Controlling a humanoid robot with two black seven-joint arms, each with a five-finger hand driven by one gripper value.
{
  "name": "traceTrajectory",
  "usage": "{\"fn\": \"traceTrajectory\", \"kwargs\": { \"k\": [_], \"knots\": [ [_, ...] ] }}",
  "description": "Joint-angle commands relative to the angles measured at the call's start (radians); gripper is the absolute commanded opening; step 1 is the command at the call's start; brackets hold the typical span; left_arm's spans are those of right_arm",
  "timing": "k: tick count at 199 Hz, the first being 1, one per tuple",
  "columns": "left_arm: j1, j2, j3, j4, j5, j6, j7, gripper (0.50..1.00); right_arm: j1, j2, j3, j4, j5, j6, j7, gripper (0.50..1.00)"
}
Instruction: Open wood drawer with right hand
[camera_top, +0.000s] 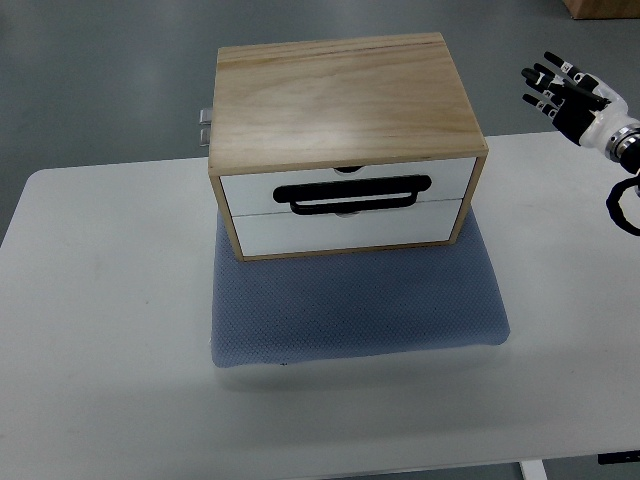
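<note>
A wooden drawer box (345, 95) with two white drawer fronts stands on a blue-grey mat (355, 300). Both drawers look shut. A black handle (354, 194) lies across the upper drawer front (250, 190); the lower drawer front (340, 229) is below it. My right hand (562, 90) is at the far right, raised beyond the table's back edge, well to the right of the box, fingers spread and empty. It touches nothing.
The white table (100, 330) carries the mat and box. A small metal fitting (204, 125) sticks out at the box's back left. A black cable loop (622, 205) hangs near my right wrist. A cardboard corner (600, 8) shows at top right.
</note>
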Motion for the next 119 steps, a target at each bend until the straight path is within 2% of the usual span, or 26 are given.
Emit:
{"fn": "traceTrajectory", "kwargs": {
  "k": [1,119],
  "knots": [
    [0.000,0.000,0.000,0.000,-0.001,0.000,0.000,1.000,-0.001,0.000,0.000,0.000,-0.001,-0.002,-0.002,0.946],
    [0.000,0.000,0.000,0.000,-0.001,0.000,0.000,1.000,-0.008,0.000,0.005,0.000,-0.001,0.001,-0.002,0.946]
  ]
}}
